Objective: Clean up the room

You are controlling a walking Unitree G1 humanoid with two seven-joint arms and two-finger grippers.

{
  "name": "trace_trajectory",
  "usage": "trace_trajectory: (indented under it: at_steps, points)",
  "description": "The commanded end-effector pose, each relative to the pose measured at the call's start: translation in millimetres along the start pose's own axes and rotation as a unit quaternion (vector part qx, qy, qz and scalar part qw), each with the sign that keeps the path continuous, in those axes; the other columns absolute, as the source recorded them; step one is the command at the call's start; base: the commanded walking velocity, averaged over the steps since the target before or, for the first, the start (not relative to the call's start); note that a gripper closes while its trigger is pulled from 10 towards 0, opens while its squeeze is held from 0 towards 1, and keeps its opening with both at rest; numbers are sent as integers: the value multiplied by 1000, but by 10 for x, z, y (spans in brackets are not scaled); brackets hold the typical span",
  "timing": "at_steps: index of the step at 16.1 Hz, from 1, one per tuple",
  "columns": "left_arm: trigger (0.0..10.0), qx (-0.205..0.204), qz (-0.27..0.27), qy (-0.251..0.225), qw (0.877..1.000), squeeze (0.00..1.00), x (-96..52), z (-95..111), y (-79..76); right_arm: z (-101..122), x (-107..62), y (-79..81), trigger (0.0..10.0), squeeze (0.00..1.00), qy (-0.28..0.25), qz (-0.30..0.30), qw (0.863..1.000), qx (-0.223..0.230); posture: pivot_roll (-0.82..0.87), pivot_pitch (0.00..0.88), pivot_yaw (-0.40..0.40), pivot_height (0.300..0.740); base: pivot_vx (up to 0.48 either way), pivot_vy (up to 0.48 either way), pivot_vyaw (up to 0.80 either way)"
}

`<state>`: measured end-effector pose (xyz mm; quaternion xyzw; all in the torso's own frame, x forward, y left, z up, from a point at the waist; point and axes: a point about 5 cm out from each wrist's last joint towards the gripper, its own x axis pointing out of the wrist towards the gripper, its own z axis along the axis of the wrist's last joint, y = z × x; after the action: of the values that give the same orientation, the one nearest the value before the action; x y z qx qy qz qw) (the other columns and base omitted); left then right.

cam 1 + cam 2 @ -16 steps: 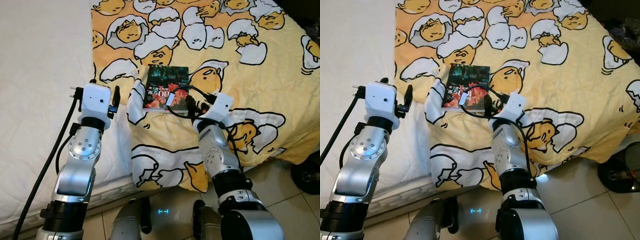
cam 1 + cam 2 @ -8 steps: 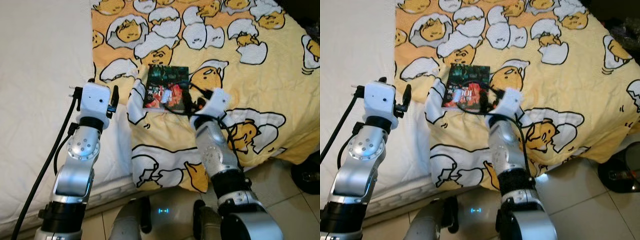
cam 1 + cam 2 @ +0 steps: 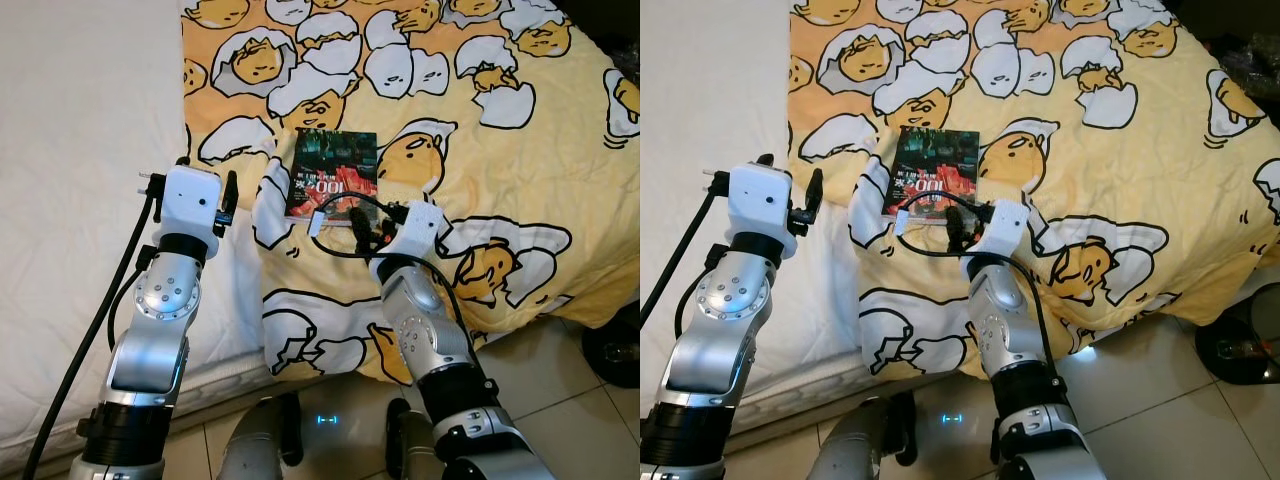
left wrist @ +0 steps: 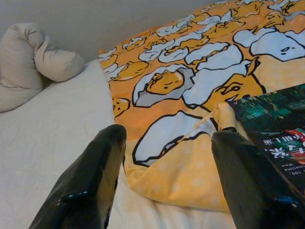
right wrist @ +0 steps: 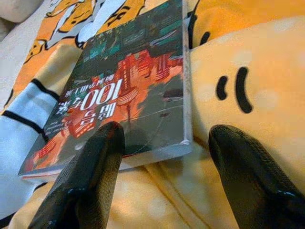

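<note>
In the left eye view, a book (image 3: pixel 333 172) with a dark green and red cover lies flat on the yellow egg-print blanket (image 3: pixel 520 150), near the blanket's left edge where it meets the bare white bed (image 3: pixel 80 200). The right gripper (image 3: pixel 358 222) sits at the book's near edge, low over the blanket. The left gripper (image 3: pixel 205 183) hangs above the white bed, just beside the blanket's left edge.

The right eye view gives the same layout: the book (image 3: pixel 935 172) lies just beyond the right gripper (image 3: pixel 958 222).

In the left wrist view, the left gripper (image 4: pixel 167 157) has its fingers wide apart with nothing between them; a white pillow (image 4: pixel 33 62) lies at the far end of the bed.

In the right wrist view, the right gripper (image 5: pixel 164 152) is spread wide, its fingers either side of the book's near corner, gripping nothing.
</note>
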<state>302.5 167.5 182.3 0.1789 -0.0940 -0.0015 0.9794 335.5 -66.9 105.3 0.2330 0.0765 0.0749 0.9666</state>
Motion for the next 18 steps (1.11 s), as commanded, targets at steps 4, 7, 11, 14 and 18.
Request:
trace_trajectory:
  at_steps: [4,7,11,14,18]
  points:
    - [10000,13,-6,-2,1000,0,-37,-5,-7,-280,-27,626,10000,0,41,49,994,93,87,292,60,723,0,0,0]
    - [10000,40,-28,-18,999,0,-49,20,-30,-279,22,593,10000,0,52,40,991,117,90,293,61,723,0,0,0]
    - [10000,74,-74,-48,993,0,-75,85,-98,-240,64,619,10000,0,48,47,991,120,94,296,63,723,0,0,0]
    - [10000,86,-76,-57,992,0,-76,93,-96,-205,89,650,10000,0,40,55,991,114,95,294,62,723,0,0,0]
    - [10000,42,-156,-37,986,0,-140,41,-267,-169,127,684,10000,0,36,62,991,112,96,295,61,723,0,0,0]
